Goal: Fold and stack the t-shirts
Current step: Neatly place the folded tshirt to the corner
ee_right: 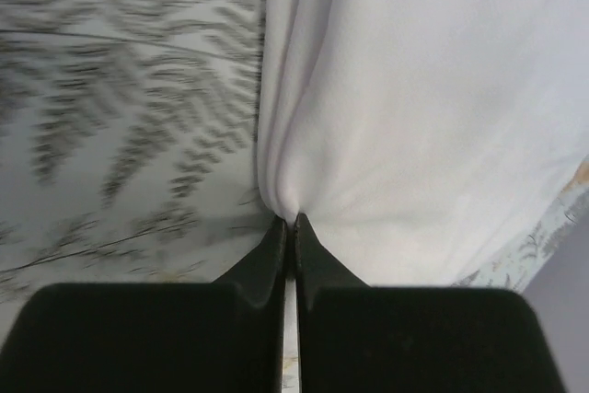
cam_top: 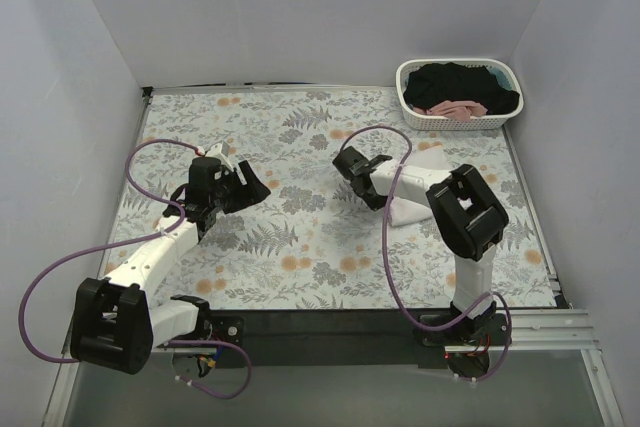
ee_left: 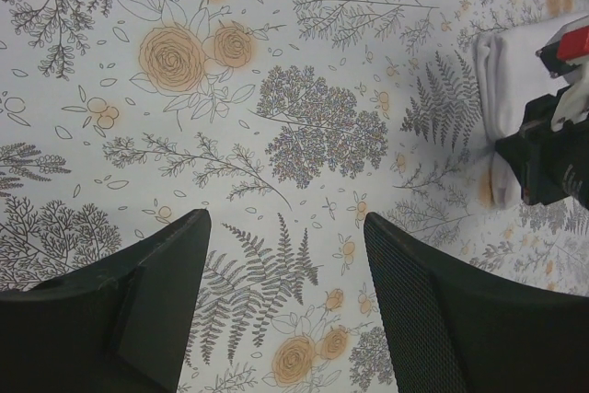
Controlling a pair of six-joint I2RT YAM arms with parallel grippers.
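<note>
A robot lab booth — plain white panels (cam_top: 70, 97) enclose a floral tablecloth (cam_top: 300, 137), a left arm (cam_top: 160, 247) and a right arm (cam_top: 465, 222).

The right arm (cam_top: 466, 215) hides most of the white t-shirt (cam_top: 405, 212), seemingly folded.

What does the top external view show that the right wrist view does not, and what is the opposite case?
Only the top external view: the white lattice basket in the far right corner, holding a black garment and a pink garment, and the left claw above the floral tablecloth, apart from any shirt. Only the right wrist view: the right claw with its tips shut on a folded edge of the white t-shirt. Both: the white t-shirt and the floral tablecloth.
</note>
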